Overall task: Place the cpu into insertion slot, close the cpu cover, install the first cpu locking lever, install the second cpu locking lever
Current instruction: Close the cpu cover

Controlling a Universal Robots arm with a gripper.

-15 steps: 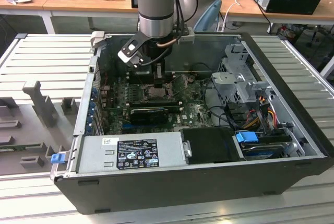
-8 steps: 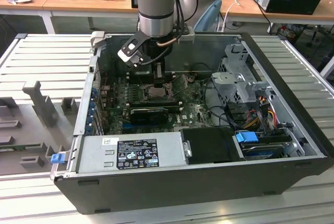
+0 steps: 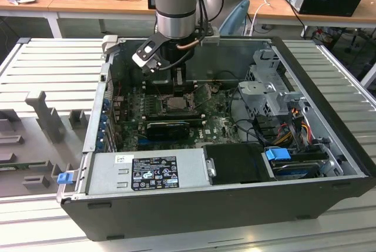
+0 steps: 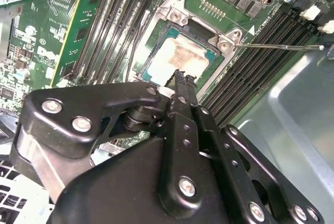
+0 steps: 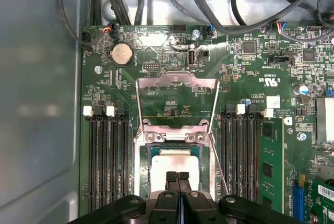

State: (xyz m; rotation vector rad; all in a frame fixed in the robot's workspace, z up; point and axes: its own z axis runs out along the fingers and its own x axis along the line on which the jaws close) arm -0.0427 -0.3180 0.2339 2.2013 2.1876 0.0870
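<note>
The cpu [image 5: 175, 162] lies flat in the insertion slot [image 5: 140, 167], its silvery top smeared with pale residue [image 4: 183, 57]. My gripper [image 5: 177, 178] is shut with nothing between its fingers, and its tips hang over the chip's near edge [image 4: 180, 78]. Whether the tips touch the chip I cannot tell. The cpu cover [image 5: 177, 79] is swung open on its hinge beyond the socket, and the green board shows through its window. A thin locking lever [image 4: 282, 47] sticks out unlatched beside the socket [image 5: 222, 162]. In the exterior view the gripper [image 3: 177, 83] reaches down into the open computer case over the socket [image 3: 176, 104].
Long black memory slots [image 5: 107, 166] flank the socket on both sides [image 5: 240, 161]. Cables [image 5: 209, 4] run along the board's far edge. A grey case wall [image 5: 36, 104] stands close by. The power supply [image 3: 147, 172], a drive cage [image 3: 267, 96] and a black expansion card [image 3: 167, 127] crowd the case.
</note>
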